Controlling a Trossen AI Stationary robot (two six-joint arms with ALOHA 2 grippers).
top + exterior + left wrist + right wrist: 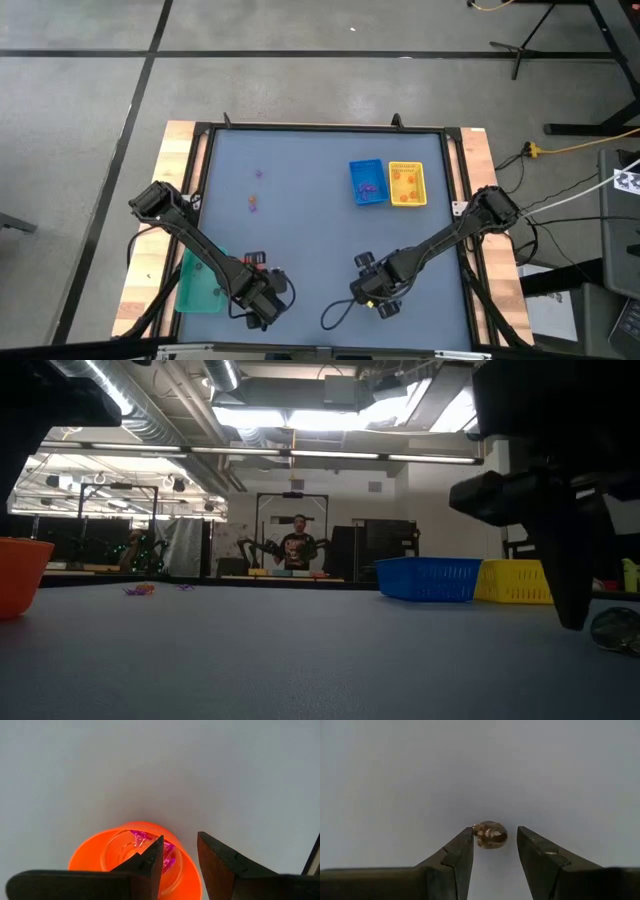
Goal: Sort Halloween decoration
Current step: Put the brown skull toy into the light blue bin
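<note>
a: where are we in the sort?

b: partway, i'd judge. the blue tray (367,182) and the yellow tray (406,184) sit side by side at the far right of the table (310,230), and each has small pieces in it. a few loose pieces (254,203) lie on the mat left of centre, well apart from the trays, with another purple bit further back

a: and the left gripper (179,857)?

b: low at the near left, right over the orange bowl (100,857). its jaws are part open, with the bowl's rim between them. whether they touch the rim i can't tell. purple pieces (167,851) lie inside the bowl

a: so it holds the bowl?

b: it looks that way, but i wouldn't swear to it. the green tray (196,285) is just beside that arm

a: the right gripper (495,849)?

b: near the front, right of centre. jaws part open, nothing gripped. a small brownish, glossy lump (490,835) lies on the mat just ahead of the fingertips, in line with the gap. what it is, i can't say

a: next move?

b: my guess: the right one eases forward and down so the lump sits squarely between the fingers, then closes gently. it's tiny and rounded, so an off-centre pinch could flick it away. its tray depends on colour, which is unclear

a: and the left?

b: if it means to tip or shift the bowl, it needs a firm bite on the rim first
</note>
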